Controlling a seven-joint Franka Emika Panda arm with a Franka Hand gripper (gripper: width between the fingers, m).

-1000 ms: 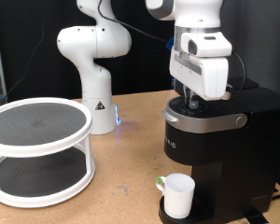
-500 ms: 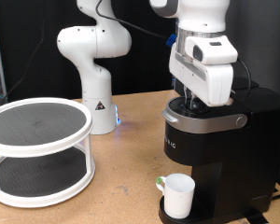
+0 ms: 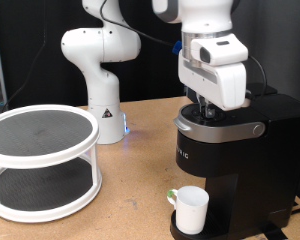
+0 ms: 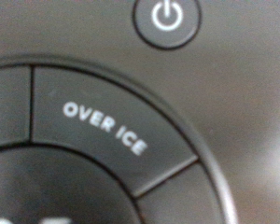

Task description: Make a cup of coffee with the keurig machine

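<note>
Tool (image 3: 207,110) down on lid of coffee maker (image 3: 235,165), over button panel (image 4: 103,140); fingers hidden, so grip state impossible to tell. Mug (image 3: 190,209) on drip tray under spout, on table (image 3: 120,215). Likely rigid, smooth, breakable; best taken by rim or handle.

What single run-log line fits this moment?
gripper: over black keurig machine lid, at OVER ICE button | white ceramic cup: on drip tray
</note>
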